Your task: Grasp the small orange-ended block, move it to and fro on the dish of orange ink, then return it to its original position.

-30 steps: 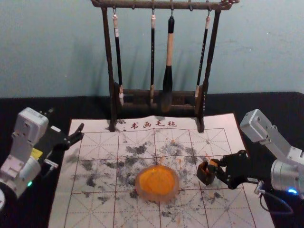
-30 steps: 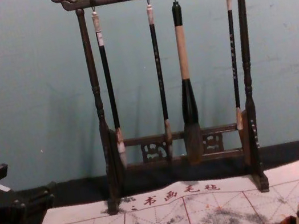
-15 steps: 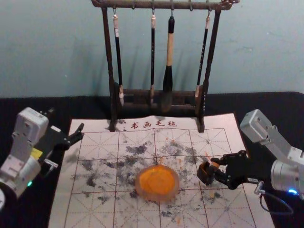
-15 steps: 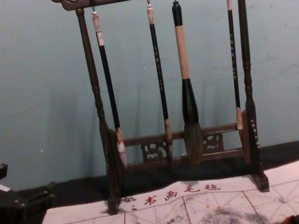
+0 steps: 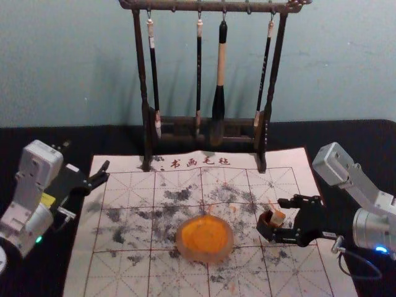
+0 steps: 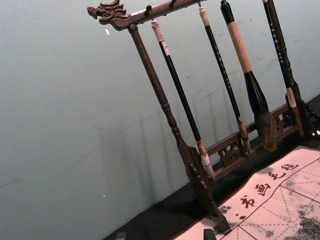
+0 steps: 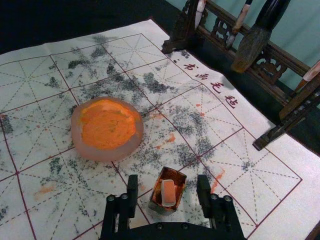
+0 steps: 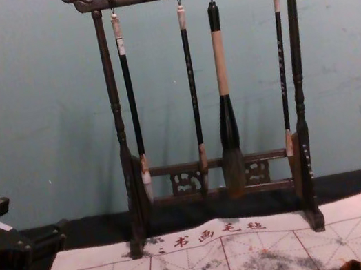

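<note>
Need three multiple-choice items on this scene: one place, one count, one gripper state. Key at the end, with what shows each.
1. Where is the orange-ended block?
A) on the ink dish
B) in the small dark box
C) under the rack

2. How many brushes hang from the rack?
A) two
B) three
C) four

3. The right gripper is:
A) open, clear of the block
B) shut on the block
C) shut on a brush

Key:
1 B: the right wrist view shows it inside the box walls.
2 C: the head view shows four in a row.
3 A: the right wrist view shows gaps between both fingers and the block.
</note>
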Available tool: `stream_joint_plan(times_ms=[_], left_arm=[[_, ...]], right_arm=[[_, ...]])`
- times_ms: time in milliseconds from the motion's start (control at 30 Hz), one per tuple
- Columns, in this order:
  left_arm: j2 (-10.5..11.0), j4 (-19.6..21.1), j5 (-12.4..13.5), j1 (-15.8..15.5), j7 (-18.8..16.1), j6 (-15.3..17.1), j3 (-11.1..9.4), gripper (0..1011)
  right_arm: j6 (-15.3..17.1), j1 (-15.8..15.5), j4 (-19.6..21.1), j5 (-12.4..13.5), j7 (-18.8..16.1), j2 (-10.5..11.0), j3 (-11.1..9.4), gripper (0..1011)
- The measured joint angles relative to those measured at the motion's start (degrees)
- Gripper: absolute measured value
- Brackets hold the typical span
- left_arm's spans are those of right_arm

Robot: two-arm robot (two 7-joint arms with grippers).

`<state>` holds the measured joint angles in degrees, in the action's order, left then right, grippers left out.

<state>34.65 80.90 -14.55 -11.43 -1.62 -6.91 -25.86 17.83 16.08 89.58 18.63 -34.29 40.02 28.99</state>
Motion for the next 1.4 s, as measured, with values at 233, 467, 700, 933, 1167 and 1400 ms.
stream_joint_plan(times_ms=[233, 467, 700, 933, 1167, 1400], left_arm=[[0.00, 0.00, 0.00, 0.00, 0.00, 0.00, 0.00, 1001], [0.00, 0.00, 0.00, 0.00, 0.00, 0.00, 0.00, 1001], [0.00, 0.00, 0.00, 0.00, 0.00, 0.00, 0.00, 1001], [0.00, 0.00, 0.00, 0.00, 0.00, 0.00, 0.00, 1001], [0.00, 0.00, 0.00, 0.00, 0.00, 0.00, 0.00, 1001], [0.00, 0.00, 0.00, 0.00, 0.00, 0.00, 0.00, 1001]], right_arm=[[0.00, 0.00, 0.00, 0.00, 0.00, 0.00, 0.00, 911], [-0.44, -0.20, 0.26, 0.08, 0.47, -0.03, -0.36, 1000], [-4.97, -3.00, 3.39, 1.17, 4.70, -0.67, -4.31, 1000], [-6.93, -7.61, 7.34, -0.43, 13.88, -2.23, -9.37, 1000], [-7.65, -11.97, 7.30, -5.23, 22.36, -4.26, -11.52, 1000], [-9.03, -14.23, 3.87, -8.98, 26.66, -6.50, -11.80, 1000]])
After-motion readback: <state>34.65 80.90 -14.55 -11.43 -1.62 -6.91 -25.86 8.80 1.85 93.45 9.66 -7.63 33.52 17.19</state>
